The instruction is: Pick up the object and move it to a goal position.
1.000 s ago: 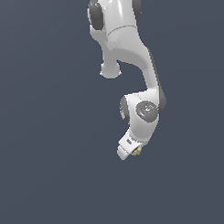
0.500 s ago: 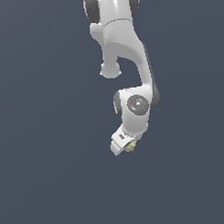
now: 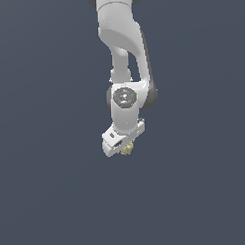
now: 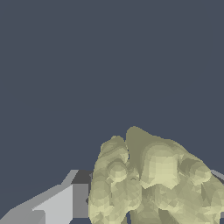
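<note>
The object is a small lumpy yellow-green figure with a bumpy mottled surface. In the exterior view it sits at the tip of my white gripper, mostly hidden by the hand. In the wrist view the figure fills much of the picture, with one grey finger pressed against its side. The other finger is almost wholly hidden behind the figure. The gripper is shut on the figure. The arm hangs down from above in the exterior view.
Only a plain dark grey-blue surface shows around the arm in both views. No other object or goal marker is in view.
The arm has swung toward the exterior view's left, carrying the figure with it. The wrist has turned so its round joint cap now faces the camera. The grip is unchanged.
</note>
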Controlling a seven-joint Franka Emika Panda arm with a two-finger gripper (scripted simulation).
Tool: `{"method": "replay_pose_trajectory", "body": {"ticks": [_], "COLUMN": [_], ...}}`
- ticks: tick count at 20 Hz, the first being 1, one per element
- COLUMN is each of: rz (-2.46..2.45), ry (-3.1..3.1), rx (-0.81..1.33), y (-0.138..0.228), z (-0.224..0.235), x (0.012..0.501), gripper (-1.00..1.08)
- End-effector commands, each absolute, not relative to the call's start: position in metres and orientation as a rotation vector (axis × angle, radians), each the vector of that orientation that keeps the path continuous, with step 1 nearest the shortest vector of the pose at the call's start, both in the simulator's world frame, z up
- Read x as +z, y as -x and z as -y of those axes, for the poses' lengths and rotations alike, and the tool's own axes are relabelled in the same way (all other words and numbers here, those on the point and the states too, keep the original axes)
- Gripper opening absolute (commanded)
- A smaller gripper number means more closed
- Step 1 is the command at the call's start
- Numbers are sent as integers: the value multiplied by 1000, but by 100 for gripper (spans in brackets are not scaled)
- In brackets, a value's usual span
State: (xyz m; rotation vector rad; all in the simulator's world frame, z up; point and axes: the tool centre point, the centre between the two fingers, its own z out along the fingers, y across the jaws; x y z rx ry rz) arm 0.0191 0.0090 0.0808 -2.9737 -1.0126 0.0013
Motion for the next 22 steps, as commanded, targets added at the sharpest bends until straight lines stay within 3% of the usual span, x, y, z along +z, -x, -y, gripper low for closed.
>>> {"method": "replay_pose_trajectory", "body": {"ticks": [1, 22], "rz": [1012, 1011], "ry": [2975, 2974], "rx": [0, -1], "y": [-4, 108], "z": [15, 212], "x": [91, 173], "gripper": [-100, -100]}}
